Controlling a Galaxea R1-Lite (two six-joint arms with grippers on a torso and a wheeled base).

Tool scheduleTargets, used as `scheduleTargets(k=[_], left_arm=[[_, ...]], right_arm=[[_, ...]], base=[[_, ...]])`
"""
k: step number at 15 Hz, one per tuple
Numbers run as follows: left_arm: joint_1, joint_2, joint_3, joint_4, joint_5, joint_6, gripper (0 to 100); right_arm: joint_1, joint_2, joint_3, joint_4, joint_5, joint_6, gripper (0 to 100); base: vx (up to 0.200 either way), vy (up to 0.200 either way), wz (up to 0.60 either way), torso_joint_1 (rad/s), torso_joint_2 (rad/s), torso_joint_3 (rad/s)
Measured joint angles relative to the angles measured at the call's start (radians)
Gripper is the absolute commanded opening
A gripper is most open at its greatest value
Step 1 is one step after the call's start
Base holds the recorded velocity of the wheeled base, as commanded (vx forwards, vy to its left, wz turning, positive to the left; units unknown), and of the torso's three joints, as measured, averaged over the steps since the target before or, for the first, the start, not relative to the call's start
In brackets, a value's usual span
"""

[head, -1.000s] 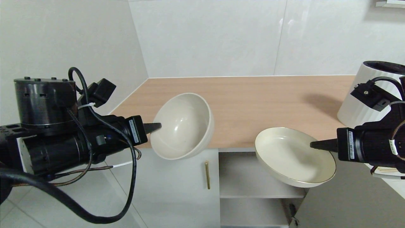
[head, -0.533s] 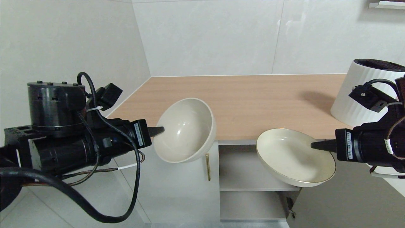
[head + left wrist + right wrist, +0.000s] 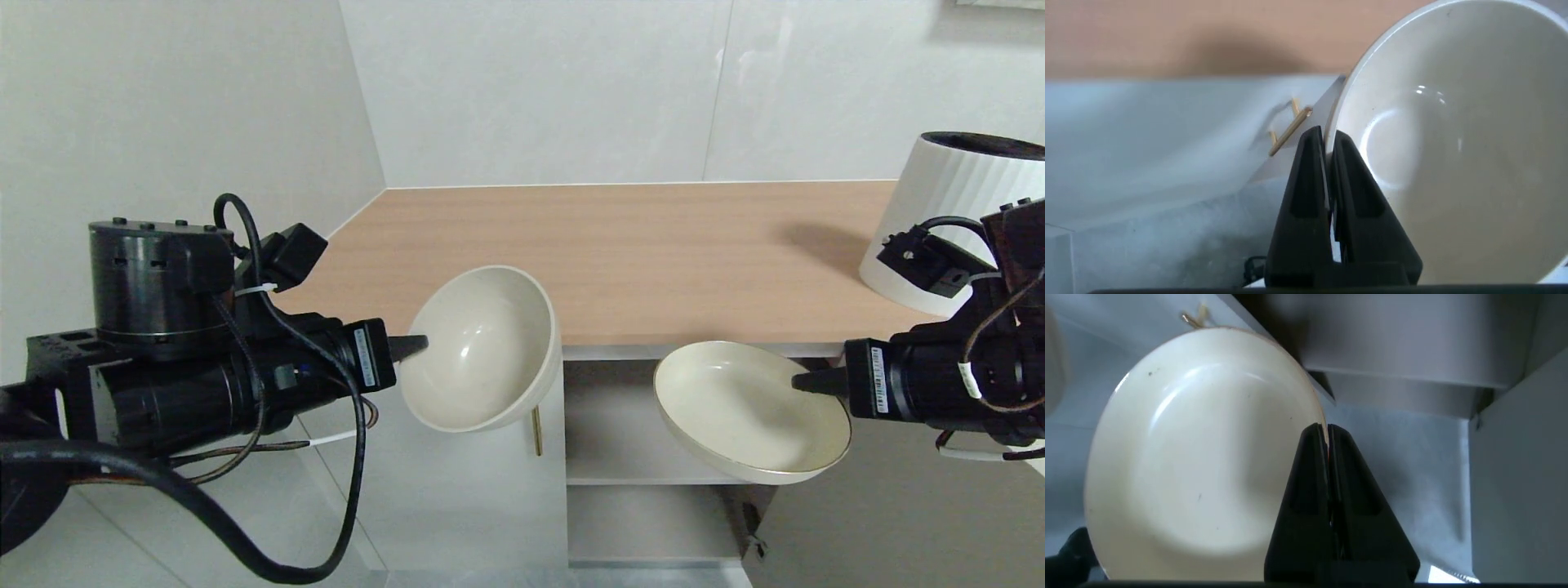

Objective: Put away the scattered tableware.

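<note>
My left tool (image 3: 408, 345) clenches the bowl (image 3: 482, 351) by its rim, my right tool (image 3: 804, 380) the plate (image 3: 747, 408) likewise. I judge they're held low for the shelf (image 3: 612, 471) beyond them.

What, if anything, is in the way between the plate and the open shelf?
Nothing I can see. The right gripper holds the plate by its rim in front of the open shelf, bare where it shows. The bowl hangs off to the side.

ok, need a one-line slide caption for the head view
Left gripper pinches the rim of a deep cream bowl, right gripper a shallow gold-edged cream plate, before the open white cabinet.
</note>
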Motion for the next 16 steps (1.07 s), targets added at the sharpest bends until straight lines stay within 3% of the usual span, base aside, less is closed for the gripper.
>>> scheduleTargets(k=[12,16], left_arm=[[-0.006,0.003,0.003,0.0,0.0,0.002,0],[-0.007,0.004,0.004,0.001,0.0,0.001,0]], right_arm=[[0.0,0.02,0.0,-0.001,0.0,-0.001,0],[0.0,0.023,0.0,-0.001,0.0,-0.001,0]], base=[[0.0,0.0,0.0,-0.173,0.45,0.278],[0.0,0.0,0.0,-0.033,0.11,0.065]])
